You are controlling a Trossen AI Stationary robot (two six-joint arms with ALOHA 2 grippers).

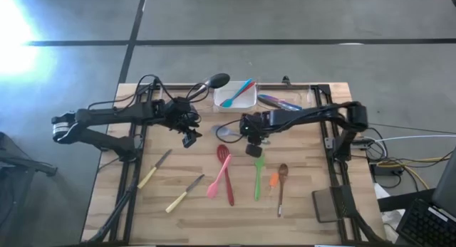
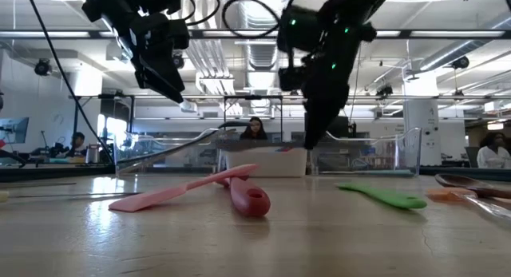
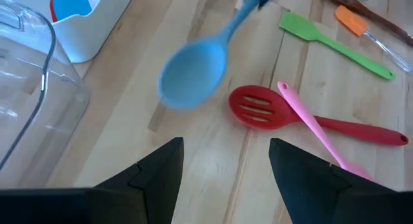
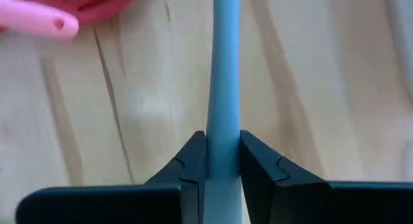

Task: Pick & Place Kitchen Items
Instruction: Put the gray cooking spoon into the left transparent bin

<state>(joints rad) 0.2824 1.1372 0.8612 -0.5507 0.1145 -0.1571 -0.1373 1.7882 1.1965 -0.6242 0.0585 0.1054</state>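
Note:
A light-blue spoon (image 3: 192, 72) hangs over the table's middle with my right gripper (image 4: 224, 161) shut on its handle; its bowl points toward my left gripper (image 3: 226, 162). That gripper hovers open just left of the spoon, holding nothing (image 1: 189, 138). On the table in front lie a red slotted spatula (image 1: 225, 172), crossed by a pink spatula (image 1: 216, 181), and a green spatula (image 1: 258, 177), a small orange one (image 1: 273, 181) and a wooden spoon (image 1: 281, 186). My right gripper pinches the blue spoon's slim handle (image 4: 224, 124) between its two fingers (image 4: 193, 166). They come steeply from above, and the handle runs on past the fingertips. The bowl (image 3: 192, 72) slants down away from the fingers and looks clear of the wood.
Two wooden-handled knives (image 1: 154, 169) (image 1: 184, 193) lie at the near left. At the back stand a white tray (image 1: 246, 101) holding utensils, a black ladle (image 1: 211, 83) and a clear tray (image 1: 285, 102). Bare wood shows under the spoon.

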